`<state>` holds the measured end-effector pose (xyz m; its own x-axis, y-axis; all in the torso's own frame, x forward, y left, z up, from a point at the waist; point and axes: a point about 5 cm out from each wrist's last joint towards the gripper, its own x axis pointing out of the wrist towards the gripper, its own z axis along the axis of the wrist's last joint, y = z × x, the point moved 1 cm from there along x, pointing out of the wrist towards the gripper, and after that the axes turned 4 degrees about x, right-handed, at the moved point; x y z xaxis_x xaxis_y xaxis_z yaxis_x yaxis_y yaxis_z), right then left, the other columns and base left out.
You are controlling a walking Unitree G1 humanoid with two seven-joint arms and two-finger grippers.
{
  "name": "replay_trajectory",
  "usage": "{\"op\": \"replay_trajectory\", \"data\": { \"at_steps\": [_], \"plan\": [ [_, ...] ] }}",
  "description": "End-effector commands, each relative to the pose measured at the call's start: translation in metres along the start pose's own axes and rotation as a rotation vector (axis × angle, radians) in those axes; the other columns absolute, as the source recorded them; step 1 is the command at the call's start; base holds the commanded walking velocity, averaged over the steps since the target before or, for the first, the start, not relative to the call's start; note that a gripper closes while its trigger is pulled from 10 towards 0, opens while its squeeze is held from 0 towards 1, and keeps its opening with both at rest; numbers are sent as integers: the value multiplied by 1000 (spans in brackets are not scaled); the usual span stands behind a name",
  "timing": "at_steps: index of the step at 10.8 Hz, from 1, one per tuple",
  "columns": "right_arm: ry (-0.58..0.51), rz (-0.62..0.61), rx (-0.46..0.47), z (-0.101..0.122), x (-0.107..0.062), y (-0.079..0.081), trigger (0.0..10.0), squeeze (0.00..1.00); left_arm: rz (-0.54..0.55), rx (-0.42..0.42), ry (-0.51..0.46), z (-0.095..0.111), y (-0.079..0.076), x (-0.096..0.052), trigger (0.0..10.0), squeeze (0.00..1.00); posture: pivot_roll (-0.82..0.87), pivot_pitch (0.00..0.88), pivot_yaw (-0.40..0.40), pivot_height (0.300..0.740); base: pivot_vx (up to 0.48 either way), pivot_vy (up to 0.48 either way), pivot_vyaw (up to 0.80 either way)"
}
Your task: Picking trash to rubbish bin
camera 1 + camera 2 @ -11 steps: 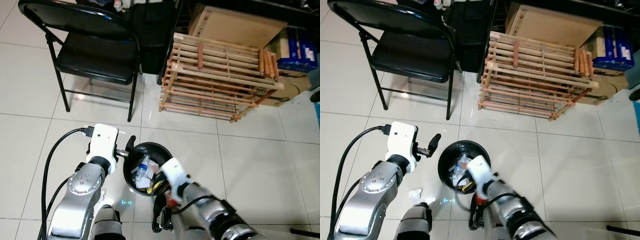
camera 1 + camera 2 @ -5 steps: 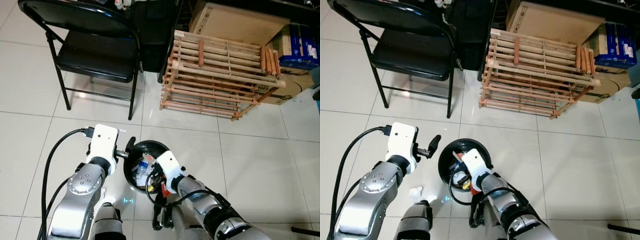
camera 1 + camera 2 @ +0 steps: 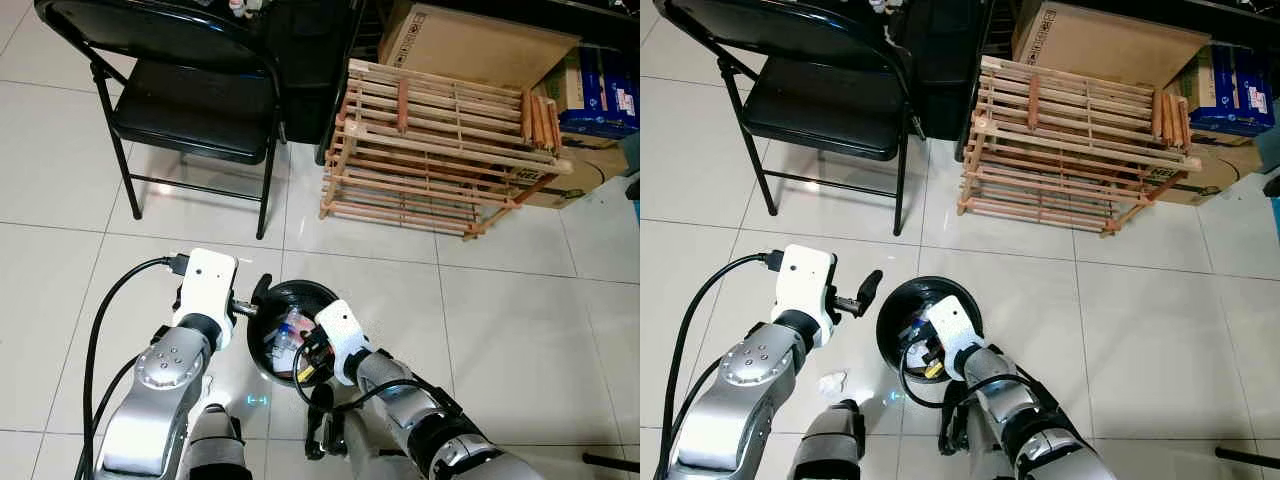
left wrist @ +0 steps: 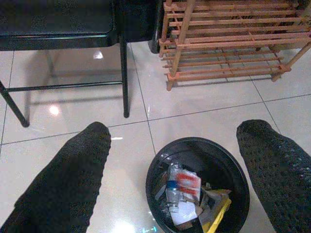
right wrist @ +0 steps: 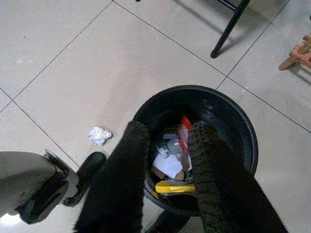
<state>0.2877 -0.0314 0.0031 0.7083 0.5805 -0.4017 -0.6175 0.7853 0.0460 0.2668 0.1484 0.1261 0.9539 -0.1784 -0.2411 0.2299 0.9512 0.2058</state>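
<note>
**Two grippers at the black bin**

Left eye view: the rubbish bin [image 3: 290,330], round and black, stands on the pale tiled floor [image 3: 500,320] near the robot, with mixed trash [image 3: 290,335] inside. The left gripper [image 3: 258,298] sits just beside the bin's left rim. The right gripper [image 3: 308,358] hangs over the bin's near right edge. Farther off stand a black folding chair [image 3: 190,110] on the left and a wooden rack [image 3: 440,150] on the right, with a cardboard box [image 3: 470,45] behind it.

Right eye view: a crumpled white paper ball [image 3: 830,382] lies on the floor to the left of the bin, near the left arm.

Left wrist view: the left gripper's two fingers [image 4: 68,179] stand wide apart and hold nothing; the bin lies between and beyond them, showing a plastic bottle [image 4: 171,194] and a yellow scrap [image 4: 216,216].

Right wrist view: the right gripper's fingers [image 5: 121,184] are parted by a narrow gap over the bin's mouth, with nothing between them. The paper ball rests on the tile, apart from the bin.
</note>
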Motion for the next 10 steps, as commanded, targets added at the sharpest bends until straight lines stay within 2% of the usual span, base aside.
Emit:
{"op": "replay_trajectory", "data": {
  "at_steps": [1, 4, 8, 9, 10],
  "plan": [
    [41, -16, 33, -15, -6, -2, 10000, 1000, -19, 0, 9, -1, -6, -1, 10000, 0, 480, 370, -175, 740, 0, 0, 0],
    [30, -47, 26, -15, -9, -12, 10000, 1000, -24, 0, 8, -2, -7, 2, 10000, 0, 472, 357, -175, 740, 0, 0, 0],
    [-220, -274, 49, 14, -32, -64, 10000, 1000, -115, 1, -31, 9, -25, 26, 10000, 0, 393, 274, -148, 740, 0, 0, 0],
    [-280, -304, 43, 22, -39, -72, 10000, 969, -127, 0, -37, 11, -28, 32, 10000, 0, 376, 256, -143, 740, 0, 0, 0],
    [-343, -340, 26, 32, -47, -79, 10000, 1000, -141, 0, -43, 12, -31, 36, 10000, 0, 361, 238, -140, 740, 0, 0, 0]
  ]
}}
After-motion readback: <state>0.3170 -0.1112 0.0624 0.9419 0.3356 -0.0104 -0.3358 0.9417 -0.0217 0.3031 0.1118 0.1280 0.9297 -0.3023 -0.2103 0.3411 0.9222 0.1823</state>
